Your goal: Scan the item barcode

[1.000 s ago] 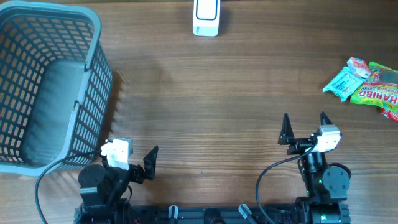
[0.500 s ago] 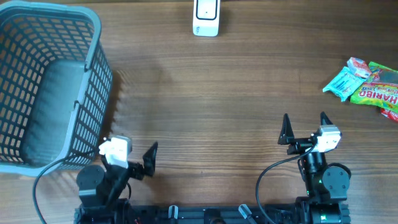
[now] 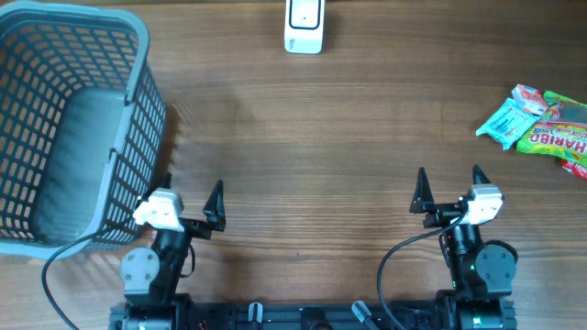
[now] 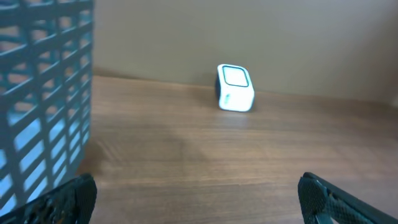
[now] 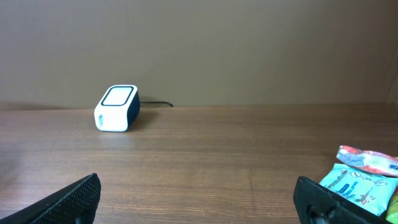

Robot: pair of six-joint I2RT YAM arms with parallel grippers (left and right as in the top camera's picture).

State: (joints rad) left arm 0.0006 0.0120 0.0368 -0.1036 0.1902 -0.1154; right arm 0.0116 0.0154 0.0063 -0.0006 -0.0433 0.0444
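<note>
Overhead, the left gripper [image 3: 191, 188], wide and empty, is being turned to face the scanner [image 3: 304, 26] well ahead; the snack packets [image 3: 541, 128] are being left untouched.

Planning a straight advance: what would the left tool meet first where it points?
Bare table, then probably the scanner far ahead; depth unclear. The basket runs close beside the left tool.
</note>
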